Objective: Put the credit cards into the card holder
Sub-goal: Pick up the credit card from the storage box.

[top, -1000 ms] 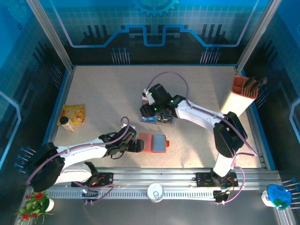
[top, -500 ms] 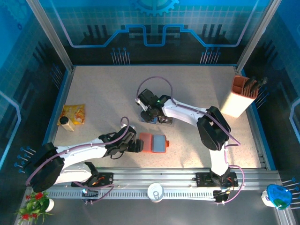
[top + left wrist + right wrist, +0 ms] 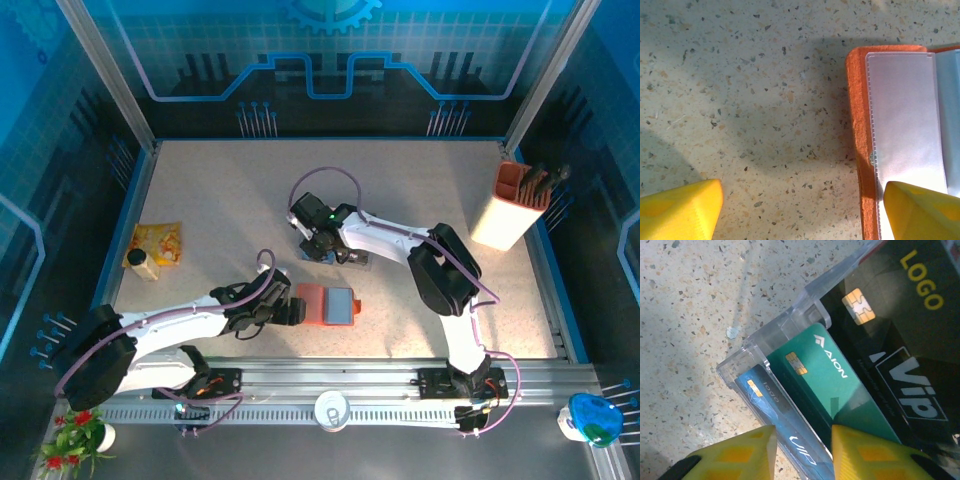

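One speckled desk [image 3: 230, 200] carries everything. Two white arms reach over it from the near edge: the left arm [image 3: 170, 325] lies low toward the front middle, and the right arm [image 3: 400, 240] bends back toward the centre. A tall orange-and-white box [image 3: 510, 215] stands tilted at the far right corner.

The orange wallet [image 3: 325, 305] lies open and flat near the front middle of the desk, with its clear pocket and grey-blue pocket facing up. The left jaws stand wide apart, low over the wallet's left edge [image 3: 860, 125], and hold nothing. One yellow fingertip [image 3: 925, 210] is over the clear pocket, the other [image 3: 680, 210] over bare desk.

A yellow packet [image 3: 158, 240] lies by the left wall.

A clear tray [image 3: 790, 325] sits mid-desk, just behind the wallet, with the cards standing stacked in it: a black card [image 3: 900, 340] marked LOGO and VIP, a teal card [image 3: 830, 375] in front of it, and a blue card [image 3: 775, 410] nearest the tray wall. The right jaws are narrowed, with their yellow fingertips [image 3: 735, 455] on either side of the blue card and the tray wall. I cannot tell whether they are pinching anything.
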